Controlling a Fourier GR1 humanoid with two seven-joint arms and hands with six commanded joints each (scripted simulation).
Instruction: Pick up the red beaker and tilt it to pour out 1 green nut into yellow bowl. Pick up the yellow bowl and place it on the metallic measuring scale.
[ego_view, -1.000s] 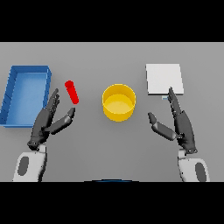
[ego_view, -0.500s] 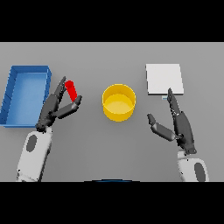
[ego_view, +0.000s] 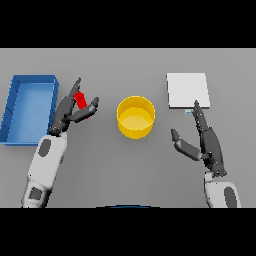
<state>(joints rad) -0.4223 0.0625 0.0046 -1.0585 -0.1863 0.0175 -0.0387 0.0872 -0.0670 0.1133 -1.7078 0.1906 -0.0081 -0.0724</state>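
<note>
Nearest to us, our right arm comes up from the lower right edge, and our right hand (ego_view: 207, 142) rests low over the table with its fingers held straight and pointing away from us, the thumb splayed out toward the middle. It holds nothing and touches nothing we can see. Its fingertips reach just over the near edge of the metallic measuring scale (ego_view: 187, 90), a pale square plate lying flat on the grey table (ego_view: 150, 170).

Our left arm rises from the lower left and leans away from us and slightly inward. Our left hand (ego_view: 67, 114) is spread around the red beaker (ego_view: 80, 101): the fingers reach up behind it on the left and the thumb stretches across on its right side. The beaker sits in that gap, partly covered, so we cannot quite tell whether the hand is already touching it; the fingers look only loosely curved, not clamped.

The yellow bowl (ego_view: 135, 117) stands upright between the two hands, well apart from both. We can see inside it, and it is empty.

Left of the beaker is a blue tray (ego_view: 12, 107).
</note>
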